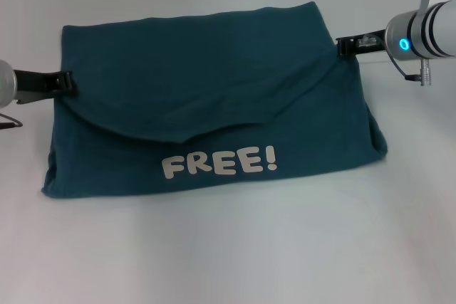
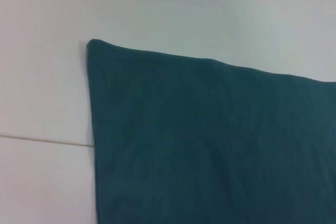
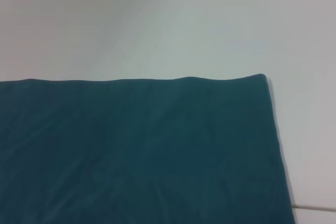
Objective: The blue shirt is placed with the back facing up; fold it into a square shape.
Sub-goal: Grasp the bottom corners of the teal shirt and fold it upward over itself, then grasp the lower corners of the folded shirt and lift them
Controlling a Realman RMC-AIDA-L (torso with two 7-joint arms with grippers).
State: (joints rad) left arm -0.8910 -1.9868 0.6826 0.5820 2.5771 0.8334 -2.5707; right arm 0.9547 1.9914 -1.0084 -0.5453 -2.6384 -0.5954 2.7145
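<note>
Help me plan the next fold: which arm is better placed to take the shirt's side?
Neither clearly: the left gripper and right gripper each sit at their own side edge of the blue shirt, so probably both together.

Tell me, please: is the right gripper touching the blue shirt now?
Touching. In the head view the right gripper meets the blue shirt at its right edge, with no gap showing between its dark tip and the cloth. The right wrist view shows only shirt and table.
</note>
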